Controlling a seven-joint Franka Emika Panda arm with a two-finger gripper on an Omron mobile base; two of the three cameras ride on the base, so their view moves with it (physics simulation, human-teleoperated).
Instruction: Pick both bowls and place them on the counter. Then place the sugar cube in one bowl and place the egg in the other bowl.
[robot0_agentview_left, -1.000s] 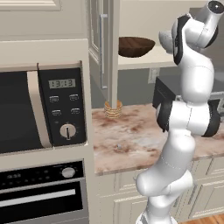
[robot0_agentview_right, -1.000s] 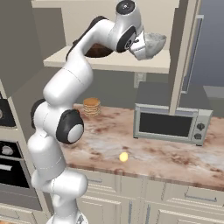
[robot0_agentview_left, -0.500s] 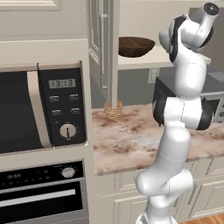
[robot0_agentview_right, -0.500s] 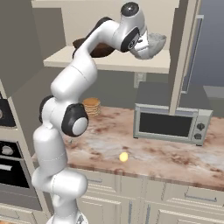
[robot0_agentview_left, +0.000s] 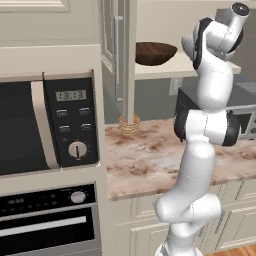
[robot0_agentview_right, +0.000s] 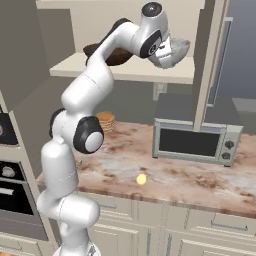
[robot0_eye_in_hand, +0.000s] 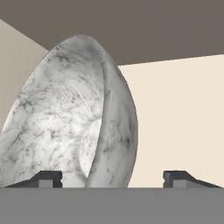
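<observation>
Since a second ago, the arm's upper links have been swung more upright, while the hand has been kept up at the shelf beside the grey bowl; nothing on the counter has been shifted.

Largest to smallest: the marbled counter (robot0_agentview_right: 200, 182) is seen spanning the width of the right base view, with a toaster oven (robot0_agentview_right: 195, 141) standing on it at the right and a built-in microwave (robot0_agentview_left: 47, 125) set into the cabinet at its left end. Above it, the cream shelf (robot0_agentview_right: 130, 74) carries both bowls. The wooden bowl (robot0_agentview_left: 155, 52) is seated on the shelf, partly covered by the arm in the right base view. The grey stone bowl (robot0_eye_in_hand: 74, 118) is seen in the hand view rim-on, its wall lying between the fingertips (robot0_eye_in_hand: 48, 178). The gripper (robot0_agentview_right: 167, 52) is held against that bowl at the shelf's right end; its fingers are spread wide on either side of the bowl wall, and contact with it cannot be told.

A stack of pancakes is set at the back of the counter. The egg (robot0_agentview_right: 141, 179) lies near the counter's front edge. The sugar cube (robot0_agentview_left: 136, 167) is a speck on the counter, well apart from the egg.
</observation>
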